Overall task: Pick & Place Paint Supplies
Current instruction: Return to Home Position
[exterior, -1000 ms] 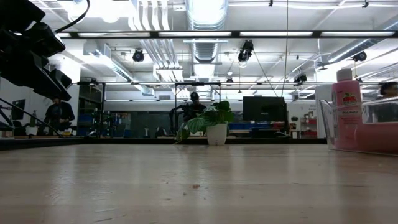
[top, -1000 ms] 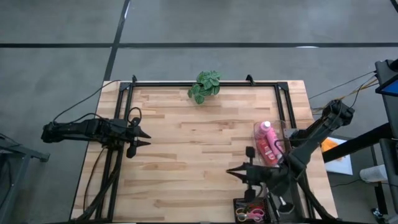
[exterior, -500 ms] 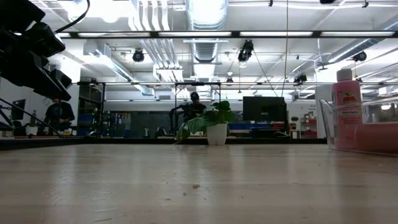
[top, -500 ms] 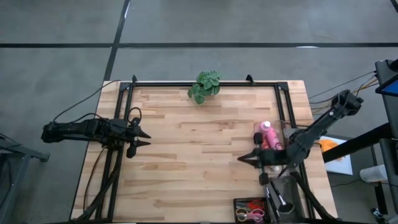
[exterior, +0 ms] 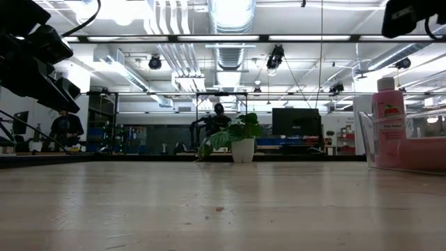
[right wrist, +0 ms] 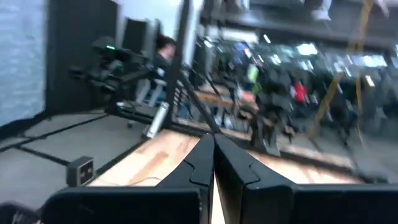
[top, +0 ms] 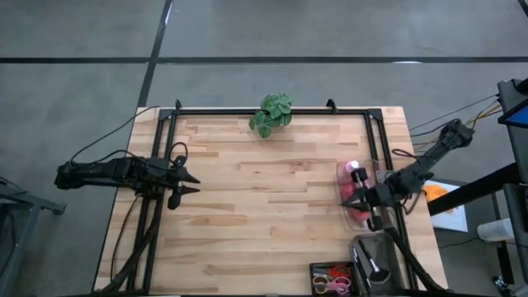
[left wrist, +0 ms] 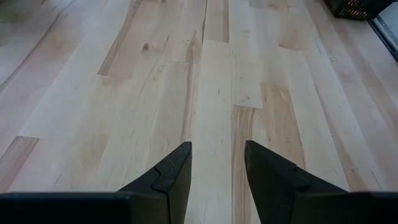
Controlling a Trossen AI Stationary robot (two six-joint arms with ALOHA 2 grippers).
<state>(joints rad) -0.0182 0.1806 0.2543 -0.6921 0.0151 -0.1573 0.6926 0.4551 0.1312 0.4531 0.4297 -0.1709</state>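
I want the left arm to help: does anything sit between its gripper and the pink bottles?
Bare table lies between the left gripper and the pink bottles; only their clear container's wall and the right gripper above it intervene.

A pink bottle (exterior: 388, 118) stands upright in the clear bin (exterior: 363, 143) at the table's (top: 247, 214) right. A second pink bottle (exterior: 424, 155) lies beside it.

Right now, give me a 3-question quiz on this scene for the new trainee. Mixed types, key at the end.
1. True or false: the right gripper, up near the pink bottle, is shut and holds nothing.
2. Fill in: the left gripper, over bare wood at the table's left side, is ____.
3. The plant stands: A) at the table's edge; B) at the table's centre; C) under the left gripper.
Key: 1 true; 2 open; 3 A.
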